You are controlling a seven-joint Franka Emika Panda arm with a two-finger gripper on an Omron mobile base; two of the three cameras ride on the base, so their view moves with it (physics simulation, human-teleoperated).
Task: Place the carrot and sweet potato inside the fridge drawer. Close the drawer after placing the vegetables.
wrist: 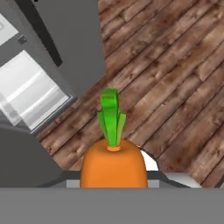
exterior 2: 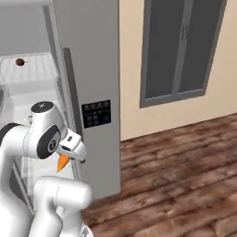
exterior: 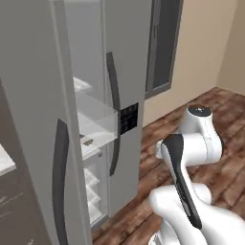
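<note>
Hand view shows the carrot [wrist: 113, 164] clamped in the tool [wrist: 113, 186], its green top pointing away from the hand toward the wooden floor [wrist: 175, 87]; the tool is closed on the carrot's thick end. The fingertips themselves are hidden behind the orange body, so the exact contact cannot be read.

In the right base view the carrot [exterior 2: 62, 162] hangs point-down just under the tool [exterior 2: 69, 155], close beside the near edge of the closed fridge door [exterior 2: 92, 92]. Its long axis runs roughly upright there, tilted a little.

The relation that matters: the fridge drawer [exterior: 98, 119] lies to the left of and beyond the carrot, inside the open fridge compartment, and it stands pulled out with its clear walls visible in the left base view. My judgement is that the arm has to swing the carrot left, around the door edge, and over the drawer's open top before releasing it.

The sweet potato cannot be made out with certainty. A small round reddish-brown ball [exterior 2: 20, 61] sits on the upper shelf [exterior 2: 32, 69], well apart from the tool.
</note>
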